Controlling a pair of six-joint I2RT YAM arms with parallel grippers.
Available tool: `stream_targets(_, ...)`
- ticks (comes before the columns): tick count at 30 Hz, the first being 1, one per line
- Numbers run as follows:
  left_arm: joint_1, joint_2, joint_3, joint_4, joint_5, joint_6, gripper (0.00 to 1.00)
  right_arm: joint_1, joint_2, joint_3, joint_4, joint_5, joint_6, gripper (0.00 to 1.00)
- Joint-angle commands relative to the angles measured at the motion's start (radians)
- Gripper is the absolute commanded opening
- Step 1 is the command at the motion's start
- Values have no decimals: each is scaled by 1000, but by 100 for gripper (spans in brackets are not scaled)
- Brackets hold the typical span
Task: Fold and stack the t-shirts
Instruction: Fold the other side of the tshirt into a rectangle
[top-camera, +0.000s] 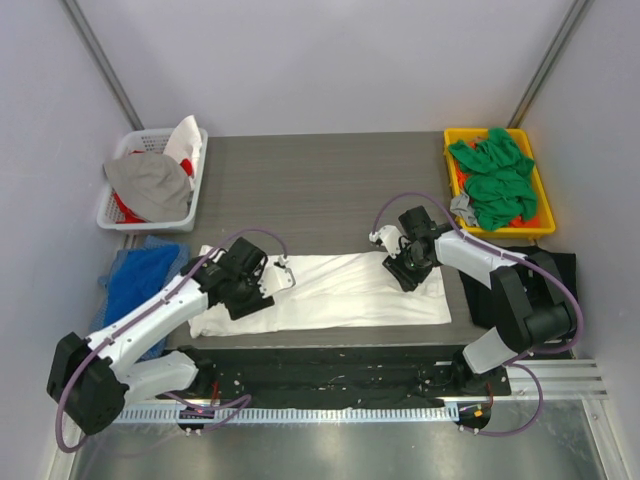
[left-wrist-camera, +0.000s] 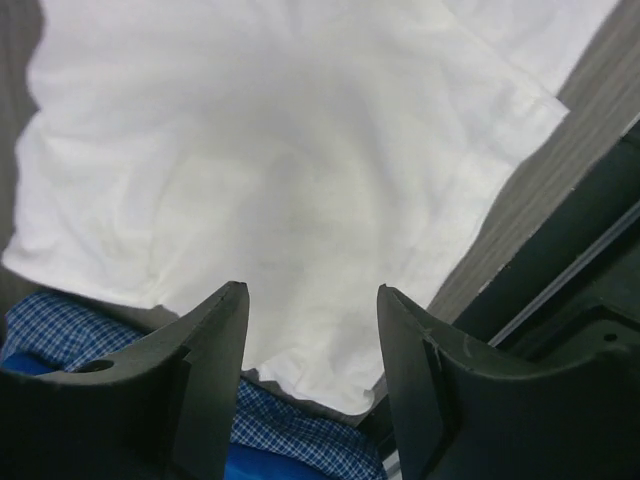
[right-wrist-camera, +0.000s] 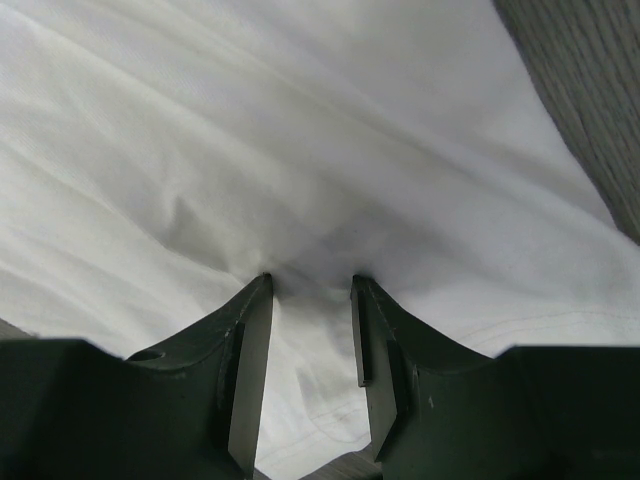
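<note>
T-shirt (top-camera: 330, 290), white, spread flat along worktop's near edge, ready for folding. Left gripper (left-wrist-camera: 312, 295) over its left end, jaws apart, empty. Right gripper (right-wrist-camera: 311, 285) half-parted, tips on cloth nr right end, prob. pinning it; grip can't tell. Green t-shirts (top-camera: 495, 175) queued in yellow bin (top-camera: 520, 231), far right corner.

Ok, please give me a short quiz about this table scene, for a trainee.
1. True or false: the bright green cloth t-shirts lie in the yellow plastic tray.
2. The left tool hangs open over: A) the white cloth t-shirt B) a black shirt C) a red towel.
3. Which container holds the crumpled grey cloth?
Key: 1 true; 2 A; 3 the white plastic basket.
</note>
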Motion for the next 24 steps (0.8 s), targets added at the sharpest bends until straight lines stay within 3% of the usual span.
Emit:
stream_targets(1,-2,-77,-3,142,-143,-8,65,5,22,-37,30,8,11,44)
stream_targets(9,47,1,-71,357,-233,39,79,5,-41,-28,62,43,27,52)
stream_targets(15,186,152,-31,437,-214,69,80,5,-91,-13,89,72,37,53)
stream_targets(24,228,274,-44,437,-208,102,81,10,-88,-14,99,92,31,53)
